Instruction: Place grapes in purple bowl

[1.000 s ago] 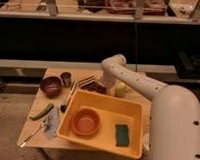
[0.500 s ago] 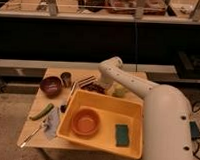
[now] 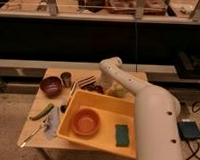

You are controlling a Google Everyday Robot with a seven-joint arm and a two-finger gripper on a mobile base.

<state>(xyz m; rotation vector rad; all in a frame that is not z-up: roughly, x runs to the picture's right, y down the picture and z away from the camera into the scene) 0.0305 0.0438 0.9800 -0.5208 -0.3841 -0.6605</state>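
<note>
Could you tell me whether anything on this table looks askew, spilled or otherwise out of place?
Nothing looks spilled or damaged. The yellow tray sits skewed on the table, its near corner reaching the front edge. The pincer is low at the far side, by the grapes; the purple bowl stands upright.

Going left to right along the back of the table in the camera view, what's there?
purple bowl → metal cup → dark striped block → grapes → the hand, which hangs low over the table's back, just right of the grapes.
</note>
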